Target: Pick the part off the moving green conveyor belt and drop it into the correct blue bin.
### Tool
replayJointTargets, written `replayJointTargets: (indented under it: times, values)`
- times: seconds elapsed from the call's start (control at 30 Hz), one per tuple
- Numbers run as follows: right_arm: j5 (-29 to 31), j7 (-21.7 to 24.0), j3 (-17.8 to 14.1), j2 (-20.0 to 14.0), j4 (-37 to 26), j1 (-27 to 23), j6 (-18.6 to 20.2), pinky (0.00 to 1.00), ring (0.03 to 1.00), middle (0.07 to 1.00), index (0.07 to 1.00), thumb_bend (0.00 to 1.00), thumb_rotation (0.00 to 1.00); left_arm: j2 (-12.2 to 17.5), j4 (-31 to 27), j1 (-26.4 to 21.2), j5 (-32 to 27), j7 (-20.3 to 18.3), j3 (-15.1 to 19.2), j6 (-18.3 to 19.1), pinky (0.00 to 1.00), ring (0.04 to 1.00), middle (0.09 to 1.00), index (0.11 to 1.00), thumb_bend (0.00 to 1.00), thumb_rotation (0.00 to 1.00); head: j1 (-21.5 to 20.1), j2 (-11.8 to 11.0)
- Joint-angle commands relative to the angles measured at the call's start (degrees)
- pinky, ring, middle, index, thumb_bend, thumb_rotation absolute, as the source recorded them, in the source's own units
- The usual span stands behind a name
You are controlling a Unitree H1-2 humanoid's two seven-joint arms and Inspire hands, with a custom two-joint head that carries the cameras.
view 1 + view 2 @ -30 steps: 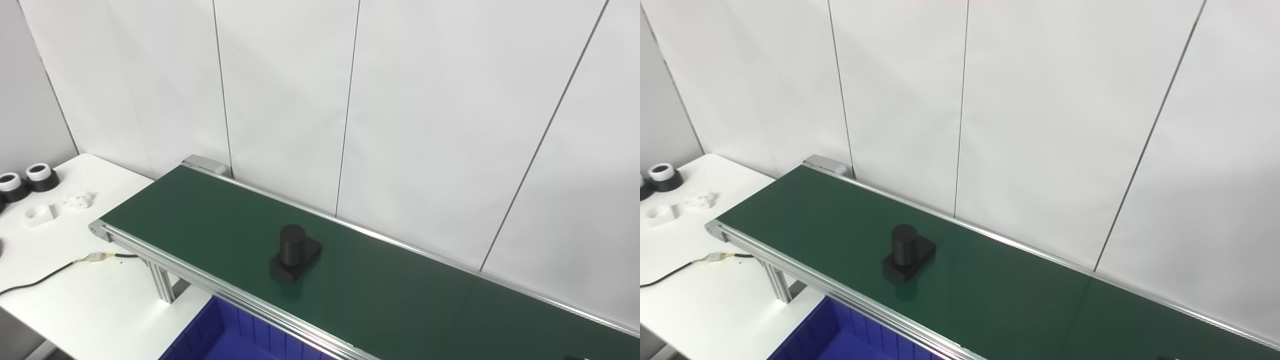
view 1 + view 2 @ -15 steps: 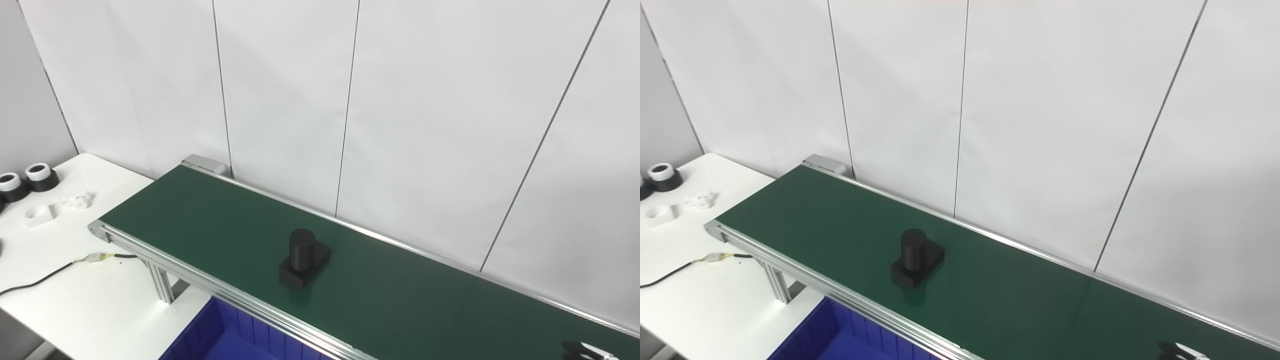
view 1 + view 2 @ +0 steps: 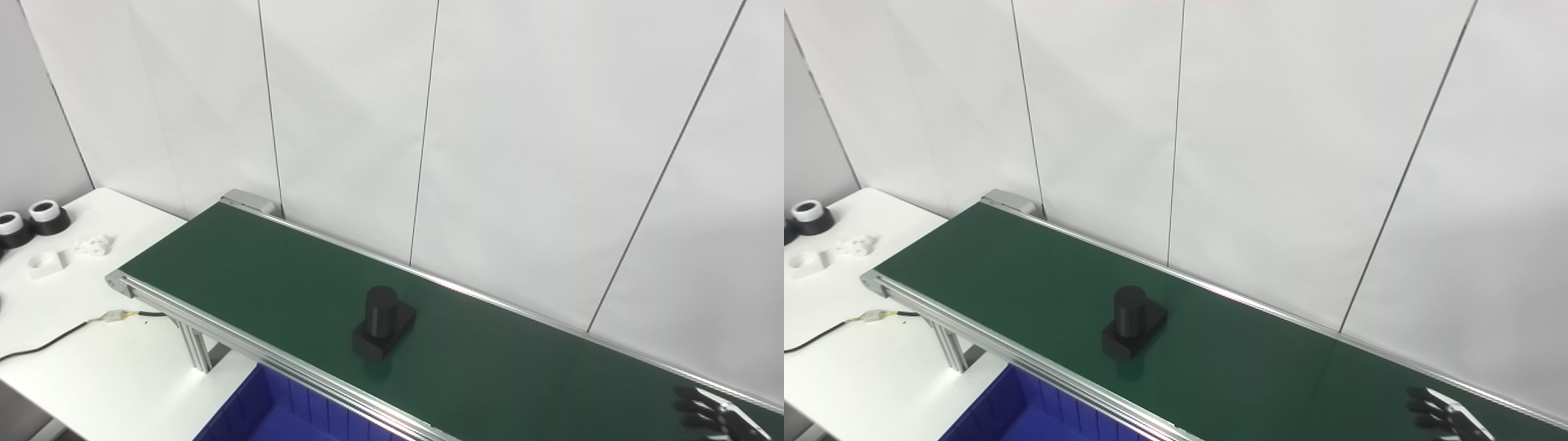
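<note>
Green belt (image 3: 257, 288) runs slantwise past my cameras, and the black part (image 3: 384, 321), a cylinder standing upright on a block, rides near the belt's middle. Just below the belt's near rail I see one corner of the blue bin (image 3: 275, 410). My right hand (image 3: 1442, 416) shows at the belt's far right end, well apart from the part, fingers (image 3: 692, 405) spread and holding nothing. My left hand is out of view.

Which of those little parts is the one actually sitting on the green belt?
The all-black part: a cylinder standing on a block. The black-and-white rings and white pieces lie on the white table.
</note>
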Motion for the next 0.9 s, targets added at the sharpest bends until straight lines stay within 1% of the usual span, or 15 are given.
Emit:
replayJointTargets:
  times: [0.0,0.07,0.17,0.2,0.27,0.4,0.43,0.5,0.63,0.67,0.77,0.87]
  values:
    - [0.16,-0.92,0.41,0.22,-0.27,-2.42,-2.41,0.57,0.704,0.745,0.779,0.61,0.79,0.02,-0.91,-1.29,-0.29,-0.5,-0.1,-2.3,0.65,0.702,0.735,0.76,1.0,0.26,0.05,0.08]
    - [-0.17,-0.98,1.18,0.76,-0.41,-2.86,-2.23,0.58,0.711,0.75,0.784,0.59,0.77,0.13,-1.13,-1.17,-0.42,-0.59,0.07,-2.31,0.64,0.7,0.733,0.759,1.0,0.27,-0.86,0.14]
    - [-0.81,-0.75,2.15,1.65,-1.67,-3.12,-0.58,0.61,0.729,0.761,0.799,0.53,0.69,0.37,-1.37,-0.98,-0.56,-0.7,0.26,-2.29,0.63,0.695,0.733,0.762,1.0,0.28,-1.91,0.28]
    - [-1.08,-0.67,2.45,1.95,-2.06,-3.19,-0.1,0.62,0.736,0.766,0.806,0.51,0.65,0.44,-1.4,-0.91,-0.75,-0.8,0.32,-2.28,0.64,0.698,0.735,0.762,1.0,0.28,-2.68,0.31]
    - [-1.57,-0.61,2.94,2.56,-2.56,-3.25,0.5,0.63,0.74,0.77,0.811,0.51,0.63,0.64,-1.39,-0.86,-1.13,-1.15,0.45,-2.31,0.64,0.698,0.736,0.762,1.0,0.28,-4.03,0.17]
    - [-3.21,-0.52,4.05,3.84,-3.75,-3.1,1.82,0.66,0.757,0.785,0.833,0.51,0.53,1.21,-1.64,-0.67,-0.61,-1.07,0.76,-2.29,0.64,0.699,0.738,0.766,1.0,0.29,-6.27,0.12]
    - [-3.45,-0.45,4.23,4.08,-4.0,-3.04,2.19,0.67,0.765,0.794,0.843,0.52,0.5,1.29,-1.73,-0.61,-0.51,-0.98,0.81,-2.28,0.64,0.698,0.738,0.767,1.0,0.29,-6.27,0.12]
    - [-3.44,-0.49,4.78,4.82,-3.78,-2.86,2.24,0.68,0.777,0.815,0.866,0.54,0.45,1.64,-1.88,-0.44,-1.54,-1.75,0.89,-2.32,0.66,0.71,0.747,0.775,1.0,0.28,-7.8,0.08]
    - [-3.14,-0.66,5.65,5.91,-2.07,-2.99,1.52,0.7,0.795,0.836,0.884,0.57,0.44,2.37,-1.73,-0.52,-2.2,-2.62,1.1,-2.3,0.67,0.719,0.746,0.777,1.0,0.27,-9.5,-0.05]
    - [-3.15,-0.69,5.76,6.05,-1.75,-3.04,1.38,0.71,0.799,0.839,0.887,0.57,0.44,2.48,-1.71,-0.54,-2.13,-2.7,1.16,-2.3,0.67,0.72,0.745,0.777,1.0,0.28,-9.5,-0.05]
    - [-3.78,-1.28,6.41,6.8,0.23,-3.47,0.68,0.71,0.805,0.843,0.892,0.57,0.46,2.63,-1.93,-0.42,-2.52,-3.22,1.52,-2.29,0.67,0.722,0.741,0.78,1.0,0.28,-11.38,-0.12]
    - [-5.16,-2.13,7.28,7.47,2.58,-4.06,0.3,0.71,0.812,0.85,0.897,0.58,0.51,2.96,-2.07,-0.4,-2.79,-3.58,1.75,-2.27,0.67,0.727,0.745,0.784,1.0,0.27,-12.49,-0.11]
